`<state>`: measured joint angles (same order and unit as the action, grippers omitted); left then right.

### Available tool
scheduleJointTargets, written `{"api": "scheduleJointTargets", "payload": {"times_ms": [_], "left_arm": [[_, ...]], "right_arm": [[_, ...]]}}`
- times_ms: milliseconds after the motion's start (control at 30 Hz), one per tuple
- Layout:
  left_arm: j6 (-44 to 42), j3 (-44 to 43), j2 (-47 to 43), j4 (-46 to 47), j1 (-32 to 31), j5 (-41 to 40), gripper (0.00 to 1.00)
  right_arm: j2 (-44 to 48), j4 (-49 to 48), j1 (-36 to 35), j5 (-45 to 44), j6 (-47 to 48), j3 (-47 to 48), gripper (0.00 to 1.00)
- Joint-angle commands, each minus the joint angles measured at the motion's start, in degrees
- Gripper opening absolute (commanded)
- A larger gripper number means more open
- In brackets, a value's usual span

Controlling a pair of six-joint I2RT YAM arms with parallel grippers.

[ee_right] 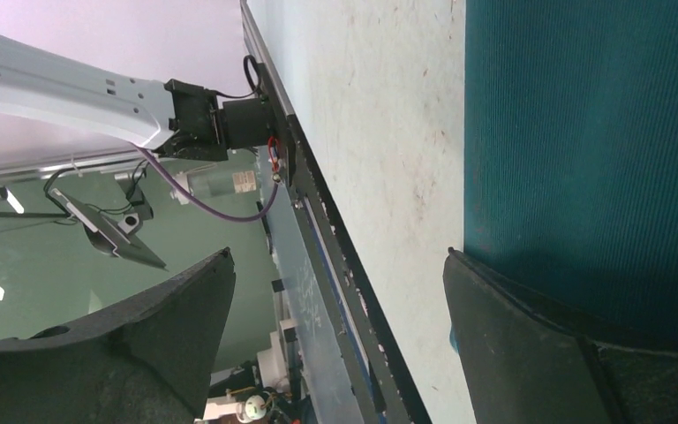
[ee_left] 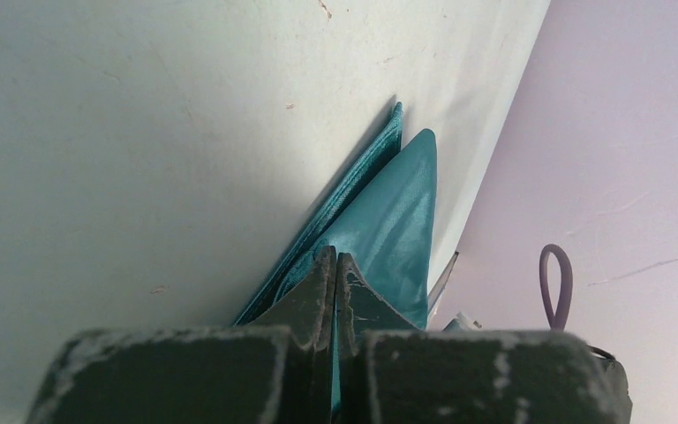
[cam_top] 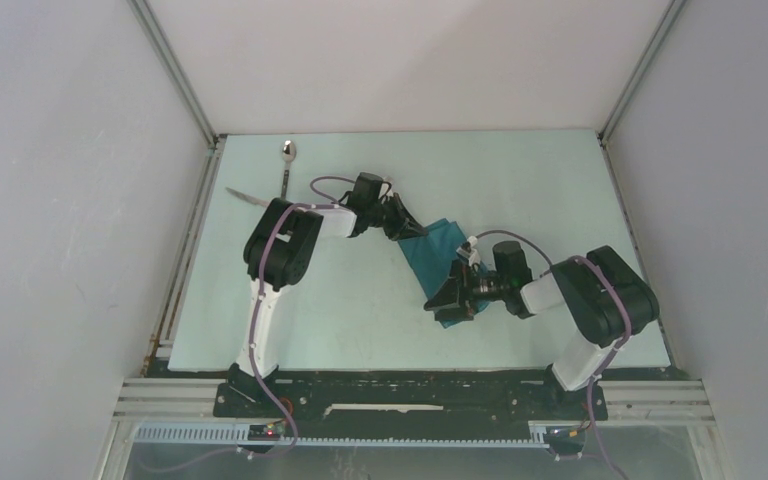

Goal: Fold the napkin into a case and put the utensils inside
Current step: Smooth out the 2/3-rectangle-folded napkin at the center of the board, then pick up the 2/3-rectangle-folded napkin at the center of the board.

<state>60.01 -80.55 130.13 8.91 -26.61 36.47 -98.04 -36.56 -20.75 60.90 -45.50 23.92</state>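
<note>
Soft teal cloth napkin (cam_top: 445, 242) lies part-folded on the pale table (cam_top: 560, 200). Left gripper (ee_left: 335, 265) clenched on its far corner. Right gripper (ee_right: 335, 265) spread wide at the near edge, gripping nothing. My worry: if left pulls alone, it drags the fold askew.

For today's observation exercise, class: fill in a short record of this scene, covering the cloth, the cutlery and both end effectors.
napkin: teal, folded in layers, mid-table
left end effector: shut on the napkin's far end
right end effector: open, at the napkin's near end
spoon: far-left table corner, outside napkin
knife: near spoon, untouched
</note>
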Motion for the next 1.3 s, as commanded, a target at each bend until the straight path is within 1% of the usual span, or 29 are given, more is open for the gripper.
{"api": "scheduleJointTargets", "payload": {"times_ms": [0,167,333,467,533,600,667,700,733,867,900,967,1033,1100,1167,1267], "left_arm": [[-0.16,-1.0,1.35,-0.03,0.33,-0.78,0.0],[-0.24,-0.84,1.43,-0.11,0.33,-0.7,0.0],[-0.24,-1.02,1.24,-0.27,0.33,-0.47,0.0],[-0.88,-1.73,0.65,-1.23,0.33,-0.13,0.01],[-1.28,-2.0,-0.22,-2.0,0.33,0.17,0.06],[-1.47,-2.09,-1.52,-2.36,0.33,0.64,0.14],[-1.68,-2.5,-3.14,-3.23,0.33,1.31,0.21],[-1.98,-2.99,-3.86,-4.06,0.33,1.69,0.26],[-2.44,-3.55,-4.56,-5.05,0.33,2.02,0.29],[-4.8,-5.98,-7.78,-10.81,0.32,2.86,0.45],[-5.32,-6.45,-8.61,-11.8,0.33,3.02,0.48],[-6.07,-7.26,-10.78,-13.82,0.28,3.25,0.52],[-7.37,-7.85,-12.82,-16.28,0.24,3.14,0.55],[-9.68,-8.52,-15.04,-20.56,0.24,2.29,0.57],[-11.89,-8.1,-17.62,-24.1,0.04,1.18,0.58],[-13.68,-3.87,-22.22,-26.2,-1.06,0.11,0.6]], "right_arm": [[3.35,3.06,0.0,0.66,1.84,-1.77,0.96],[5.2,7.3,-0.01,-0.91,4.39,-2.15,0.96],[5.12,7.21,0.7,-1.48,5.37,-4.05,0.96],[7.51,10.18,0.46,-2.1,5.68,-4.41,0.94],[13.31,15.14,0.33,-3.64,6.34,-4.26,0.94],[20.22,25.01,0.47,-7.4,9.55,-2.47,0.95],[25.85,35.2,1.61,-13.53,12.86,-0.03,0.96],[28.7,40.93,3.25,-14.91,14.0,0.62,0.96],[30.69,43.85,4.73,-15.93,14.44,1.3,0.95],[39.66,54.05,11.76,-23.31,15.95,3.6,0.96],[41.41,56.41,13.71,-26.97,16.19,4.41,0.96],[43.65,59.6,17.62,-31.1,16.65,5.48,0.97],[43.18,60.77,21.82,-31.71,16.78,6.28,0.97],[40.71,58.65,24.58,-29.66,17.09,6.48,0.96],[35.65,57.13,25.41,-27.4,17.75,7.6,0.92],[29.11,53.88,25.99,-25.29,17.77,8.2,0.87]]}}
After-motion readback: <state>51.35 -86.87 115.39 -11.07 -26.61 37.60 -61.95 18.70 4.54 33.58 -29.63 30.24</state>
